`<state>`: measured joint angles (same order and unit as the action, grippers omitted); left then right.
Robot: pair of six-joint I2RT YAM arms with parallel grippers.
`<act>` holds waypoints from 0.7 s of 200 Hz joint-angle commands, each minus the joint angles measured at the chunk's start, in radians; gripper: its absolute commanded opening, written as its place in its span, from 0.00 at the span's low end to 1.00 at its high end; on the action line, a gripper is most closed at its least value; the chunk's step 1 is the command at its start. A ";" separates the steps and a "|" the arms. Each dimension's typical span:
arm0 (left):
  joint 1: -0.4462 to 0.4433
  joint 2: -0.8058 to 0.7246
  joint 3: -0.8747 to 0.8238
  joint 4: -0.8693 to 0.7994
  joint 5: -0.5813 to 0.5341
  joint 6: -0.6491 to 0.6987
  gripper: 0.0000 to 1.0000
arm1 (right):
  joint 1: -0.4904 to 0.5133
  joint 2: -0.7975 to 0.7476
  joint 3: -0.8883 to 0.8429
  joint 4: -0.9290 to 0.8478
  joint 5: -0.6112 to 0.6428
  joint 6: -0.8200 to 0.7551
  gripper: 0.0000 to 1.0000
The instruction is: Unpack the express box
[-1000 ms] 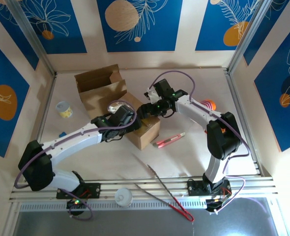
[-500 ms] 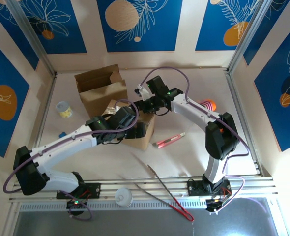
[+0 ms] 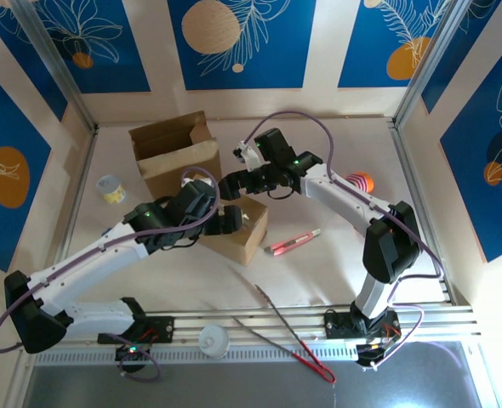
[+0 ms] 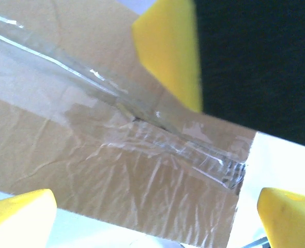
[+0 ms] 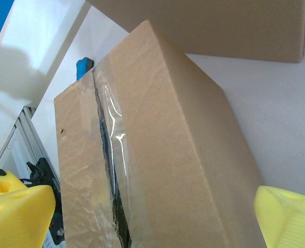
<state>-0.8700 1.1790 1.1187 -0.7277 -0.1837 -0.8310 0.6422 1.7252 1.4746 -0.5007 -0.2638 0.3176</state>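
Where I find the express box (image 3: 249, 231): middle of the counter (image 3: 336, 272), flaps down, clear tape (image 5: 113, 155) along its top seam.
Left gripper (image 3: 227, 223): over the box, fingers (image 4: 18, 214) spread wide, holding nothing.
Right gripper (image 3: 232, 184): at the box's far end, fingers (image 5: 289, 217) spread wide, holding nothing.
Open carton (image 3: 173, 153): just behind the express box, toward the far-left corner.
Utility knife (image 3: 293, 244): right of the box, apart from it.
Tongs (image 3: 289, 331): I see them at the near edge.
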 commanded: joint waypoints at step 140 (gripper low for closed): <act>0.509 -0.121 -0.011 -0.193 0.104 0.199 0.70 | -0.058 -0.570 -0.413 -0.232 0.270 0.227 0.98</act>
<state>-0.4274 1.0386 1.1667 -0.8955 -0.1555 -0.6838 0.5896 1.2064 1.1458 -0.6456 -0.0074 0.4892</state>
